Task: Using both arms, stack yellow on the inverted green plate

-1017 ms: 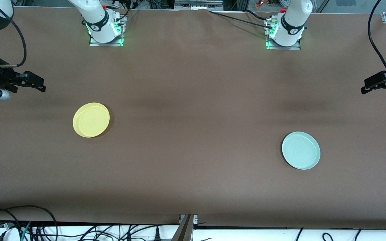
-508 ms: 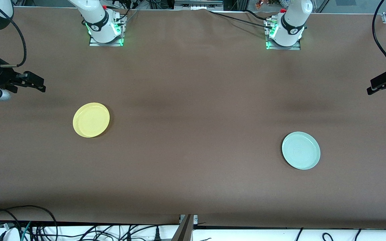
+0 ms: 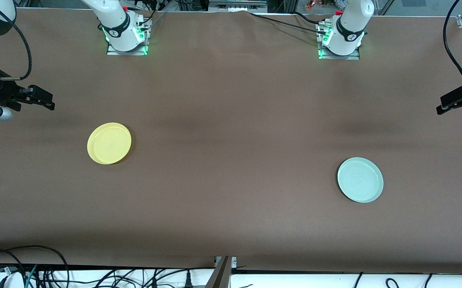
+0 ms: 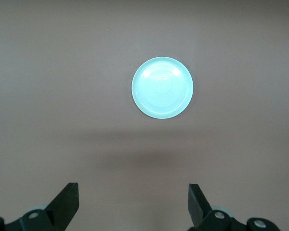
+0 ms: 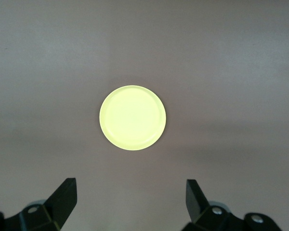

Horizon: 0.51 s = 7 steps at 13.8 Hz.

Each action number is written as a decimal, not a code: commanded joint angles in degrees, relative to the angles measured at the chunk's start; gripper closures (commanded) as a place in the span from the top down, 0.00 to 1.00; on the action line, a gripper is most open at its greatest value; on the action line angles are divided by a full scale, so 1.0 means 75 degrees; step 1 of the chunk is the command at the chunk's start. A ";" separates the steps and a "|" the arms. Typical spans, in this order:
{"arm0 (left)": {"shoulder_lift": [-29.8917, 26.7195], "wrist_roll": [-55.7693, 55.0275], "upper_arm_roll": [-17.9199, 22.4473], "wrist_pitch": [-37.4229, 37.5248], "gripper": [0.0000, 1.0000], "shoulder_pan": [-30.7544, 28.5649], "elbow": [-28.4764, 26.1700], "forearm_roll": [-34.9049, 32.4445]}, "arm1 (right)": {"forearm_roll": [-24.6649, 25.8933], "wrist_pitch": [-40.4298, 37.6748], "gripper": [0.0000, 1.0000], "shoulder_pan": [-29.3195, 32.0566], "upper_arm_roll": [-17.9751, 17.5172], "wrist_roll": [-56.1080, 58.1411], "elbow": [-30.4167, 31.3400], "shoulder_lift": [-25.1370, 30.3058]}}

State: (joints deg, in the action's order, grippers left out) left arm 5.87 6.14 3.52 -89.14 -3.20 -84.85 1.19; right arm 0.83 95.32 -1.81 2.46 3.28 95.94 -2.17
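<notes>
Stock as I see it from my station, placed against the brown cloth-covered counter.

Item one: small round pale mint-green plate, rim up, not yet inverted, toward the left arm's end.

Item two: small round bright yellow plate, toward the right arm's end, well apart from the green.

Left end effector: released, empty, up in the air at the counter's edge, the green plate in its wrist view.

Right end effector: released, empty, nearest the yellow plate.

I judge the green plate falls to the left arm.
</notes>
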 commanded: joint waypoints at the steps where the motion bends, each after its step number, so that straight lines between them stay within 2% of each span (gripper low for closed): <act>1: 0.0084 0.0060 -0.0024 -0.0020 1.00 0.0051 0.0157 -0.0042 | 0.0066 -0.0123 1.00 -0.0028 -0.0012 -0.0074 -0.0159 -0.0051; 7: 0.0235 0.0166 -0.0036 -0.0020 1.00 0.0087 0.0064 -0.0159 | 0.0066 -0.0123 1.00 -0.0028 -0.0012 -0.0086 -0.0159 -0.0051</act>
State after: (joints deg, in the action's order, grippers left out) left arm 6.09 6.51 3.40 -89.31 -2.91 -84.95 1.15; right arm 0.83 95.32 -1.81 2.46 3.28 95.94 -2.17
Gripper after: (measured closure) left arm 0.000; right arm 0.000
